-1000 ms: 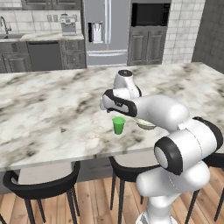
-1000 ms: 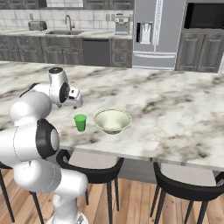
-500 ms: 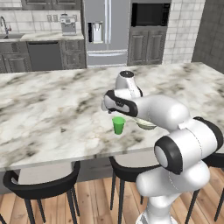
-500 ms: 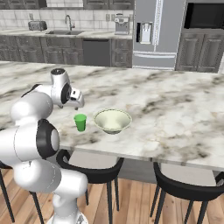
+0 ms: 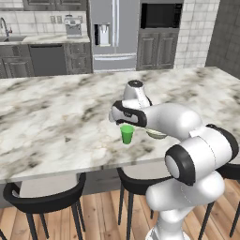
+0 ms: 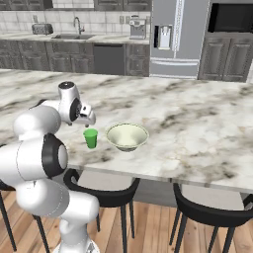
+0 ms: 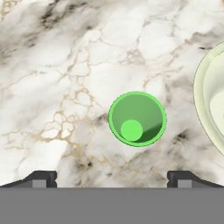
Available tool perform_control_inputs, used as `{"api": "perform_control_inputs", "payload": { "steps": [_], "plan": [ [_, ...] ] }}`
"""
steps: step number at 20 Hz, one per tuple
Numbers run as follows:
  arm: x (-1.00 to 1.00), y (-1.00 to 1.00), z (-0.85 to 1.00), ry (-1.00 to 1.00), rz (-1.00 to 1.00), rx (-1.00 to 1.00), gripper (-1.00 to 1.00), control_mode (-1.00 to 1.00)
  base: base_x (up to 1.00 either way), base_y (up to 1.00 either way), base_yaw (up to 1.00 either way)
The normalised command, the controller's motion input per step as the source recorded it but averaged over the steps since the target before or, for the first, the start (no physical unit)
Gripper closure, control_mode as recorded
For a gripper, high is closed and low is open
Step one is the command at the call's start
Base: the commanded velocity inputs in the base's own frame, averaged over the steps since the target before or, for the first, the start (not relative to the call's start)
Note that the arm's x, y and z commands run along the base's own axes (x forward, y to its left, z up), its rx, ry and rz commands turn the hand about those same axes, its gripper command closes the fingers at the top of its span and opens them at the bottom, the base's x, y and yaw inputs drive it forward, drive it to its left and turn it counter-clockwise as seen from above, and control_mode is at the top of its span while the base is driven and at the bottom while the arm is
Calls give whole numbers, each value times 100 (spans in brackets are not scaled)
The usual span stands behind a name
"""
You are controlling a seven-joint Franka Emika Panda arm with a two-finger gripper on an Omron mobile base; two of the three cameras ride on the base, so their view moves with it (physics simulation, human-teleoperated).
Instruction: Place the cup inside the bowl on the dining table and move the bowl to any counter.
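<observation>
1. The cup [image 7: 137,118] is standing upright and empty on the marble counter [image 5: 56,117], near the middle of the hand view; in the left base view it is sitting at centre, close to the near edge of the slab.
2. The bowl [image 6: 127,136] is resting just beside the cup, apart from it, at the centre of the right base view (only its pale rim is peeking in at the right edge of the hand view).
3. The pincer [image 7: 112,177] is hanging above and a little to one side of the cup, looking straight down into it, its jaws spread as wide as they go and gripping nothing; both tips are showing at the bottom of the hand view, well clear of the cup on either side.
4. Nothing of the task is looking done yet: the cup is outside the bowl, and the bowl is sitting on the island slab with the stools [image 5: 44,199].
5. Left to do, by my reading: lowering onto the cup, closing, lifting it into the bowl, then carrying the bowl to the wall-side worktop [image 6: 74,37] at the upper left of the right base view.
</observation>
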Motion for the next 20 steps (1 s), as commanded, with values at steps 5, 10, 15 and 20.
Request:
{"api": "perform_control_inputs", "payload": {
  "steps": [5, 10, 15, 20],
  "plan": [
    [4, 0, -11, 0, 0, 0, -100, -100, 0, 0, 0],
    [6, 0, -5, 0, 0, 0, -100, -100, 0, 0, 0],
    [5, 0, -4, 0, 0, 0, -100, -100, 0, 0, 0],
    [4, 0, -7, 0, 0, 0, -100, -100, 0, 0, 0]
  ]
}}
